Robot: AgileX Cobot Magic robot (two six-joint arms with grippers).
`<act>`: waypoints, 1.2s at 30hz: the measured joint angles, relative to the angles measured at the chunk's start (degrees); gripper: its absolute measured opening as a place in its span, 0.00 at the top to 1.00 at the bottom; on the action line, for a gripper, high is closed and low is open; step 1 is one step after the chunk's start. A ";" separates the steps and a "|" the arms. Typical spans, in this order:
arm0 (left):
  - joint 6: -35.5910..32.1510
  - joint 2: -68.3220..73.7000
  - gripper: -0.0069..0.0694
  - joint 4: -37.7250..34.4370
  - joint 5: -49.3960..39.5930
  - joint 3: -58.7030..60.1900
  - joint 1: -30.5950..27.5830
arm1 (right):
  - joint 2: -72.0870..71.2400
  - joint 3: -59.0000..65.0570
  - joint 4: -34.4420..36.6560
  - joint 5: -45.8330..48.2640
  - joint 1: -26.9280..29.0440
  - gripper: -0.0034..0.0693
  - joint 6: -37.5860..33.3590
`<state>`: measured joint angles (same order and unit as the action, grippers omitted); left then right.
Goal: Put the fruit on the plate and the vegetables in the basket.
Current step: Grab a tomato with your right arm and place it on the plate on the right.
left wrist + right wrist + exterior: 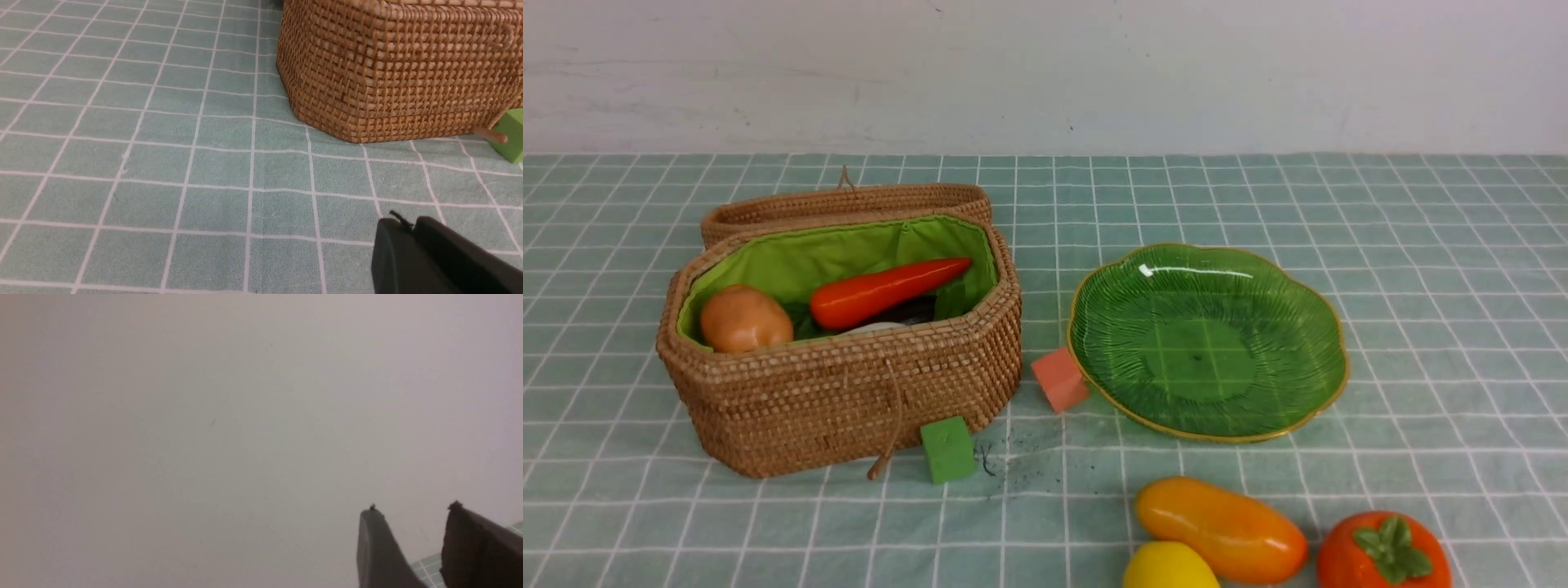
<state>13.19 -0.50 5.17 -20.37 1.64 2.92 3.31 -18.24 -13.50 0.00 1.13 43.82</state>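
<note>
Left gripper (408, 226) hangs low over the checked green tablecloth (171, 163) with its two black fingers pressed together, nothing between them. It is near the outer wicker wall of the basket (392, 73) but clear of it. Right gripper (413, 510) stands with its fingers apart, a plain gap between the tips and nothing in it. It faces a blank pale wall (204, 416), and only a sliver of tablecloth shows at its base.

Only the wrist views show the grippers. The front view alone shows the load: inside the basket lie the brown potato (745, 318), the red-orange carrot (882, 291) propped on the green lining, and a white patch, apparently the radish (874, 328), mostly hidden under the carrot. The wicker lid (845, 204) lies open behind the basket.

The green glass plate (1207, 339) sits to the right of the basket, bare, with a salmon cube (1059, 380) between the two, touching the plate's rim. A green cube (947, 449) rests against the basket's front wall beside the hanging cord (890, 425). The left wrist view also catches this cube and the cord's tip.

Mango (1221, 529), lemon (1168, 567) and persimmon (1383, 554) lie on the cloth, nearer the camera than the basket and to its right.
</note>
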 joint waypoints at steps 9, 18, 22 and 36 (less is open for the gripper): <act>0.00 0.00 0.84 0.06 0.00 0.00 0.00 | 21.89 -21.86 -6.82 46.40 0.00 0.62 -12.18; 0.00 0.00 0.83 0.11 0.00 0.00 0.00 | 39.80 -14.11 22.11 43.29 0.00 0.57 -29.54; 0.00 0.00 0.82 0.11 0.00 0.00 0.00 | 46.82 -13.47 34.78 39.47 0.00 0.44 -43.82; 0.00 0.00 0.81 0.11 0.00 0.00 0.00 | 81.20 -15.38 60.65 29.45 -0.04 0.14 -64.84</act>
<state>13.19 -0.50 5.28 -20.37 1.64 2.92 84.51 -33.61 47.15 29.45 1.09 -21.02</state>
